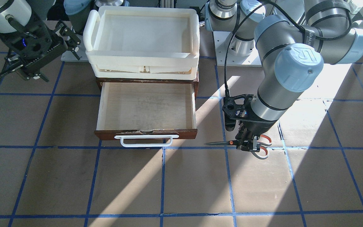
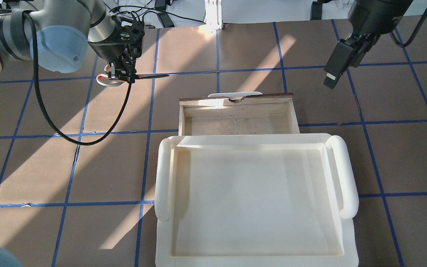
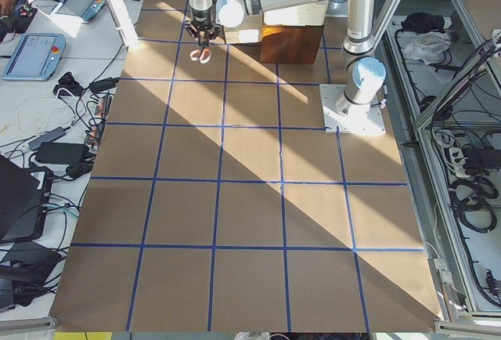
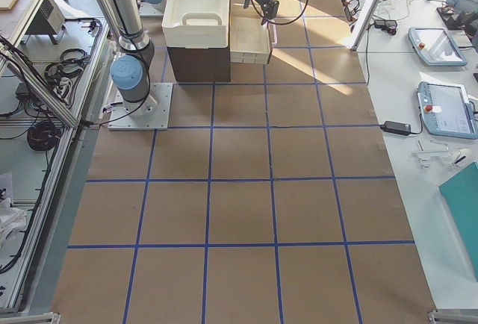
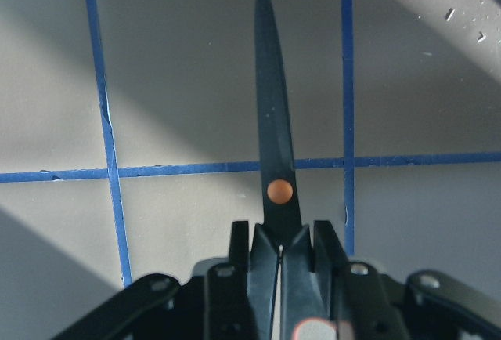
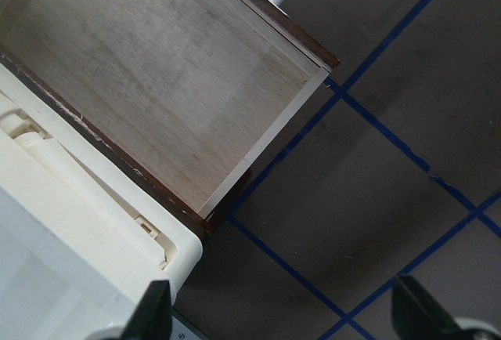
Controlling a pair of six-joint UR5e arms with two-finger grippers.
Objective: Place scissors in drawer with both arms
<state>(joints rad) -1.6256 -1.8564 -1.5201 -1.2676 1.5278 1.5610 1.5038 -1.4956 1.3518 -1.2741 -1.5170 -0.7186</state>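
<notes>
1. The drawer [image 1: 101, 107] stands pulled out from under a cream tray [image 1: 88, 34], its pale plywood floor in view and its white bar handle [image 1: 146, 142] facing away from the robot.
2. The scissors [image 1: 224, 143] are outside the drawer, just beside its front corner on the robot's left side. Their blades are closed and lie level, and the tip points toward the drawer's handle.
3. The left hand [image 1: 247, 145] pinches the scissors from above, its fingers pressed on them between the orange pivot and the handle loops. The loops stick out on the side away from the drawer.
4. In the left wrist view the blade [image 5: 274, 121] runs straight out from between the fingers [image 5: 262, 265] over the brown worktop [image 5: 180, 81] and its blue tape lines. The scissors are held clear of the worktop.
5. The right hand [image 2: 333, 72] hangs above the worktop off the drawer's opposite side, well apart from the scissors.
6. In the right wrist view its fingers [image 6: 153, 309] are spread wide with nothing between them, and the drawer's side wall [image 6: 266, 140] and the tray's corner [image 6: 94, 230] lie below.
</notes>
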